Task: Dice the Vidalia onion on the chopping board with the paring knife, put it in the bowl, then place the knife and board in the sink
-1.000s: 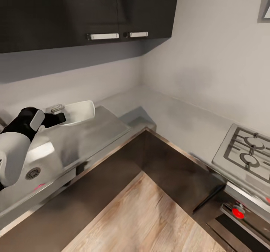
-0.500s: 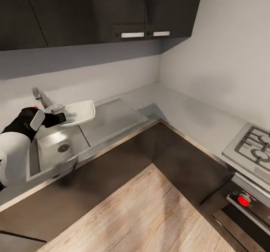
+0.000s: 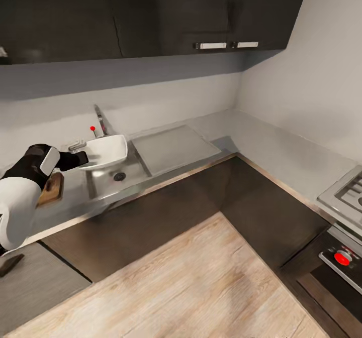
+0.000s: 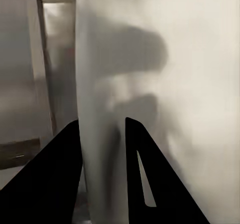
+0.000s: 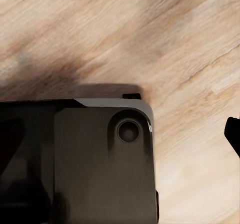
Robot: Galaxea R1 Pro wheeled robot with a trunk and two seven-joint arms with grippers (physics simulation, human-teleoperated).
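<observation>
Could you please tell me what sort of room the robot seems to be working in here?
A home kitchen, most likely: a steel sink with a tap is set into a grey L-shaped countertop, glossy black upper cabinets hang above, and a gas stove sits at the right.

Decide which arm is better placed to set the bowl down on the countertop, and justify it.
Left. The left gripper already holds the bowl by its rim above the sink; the right wrist view looks down at wood floor.
</observation>
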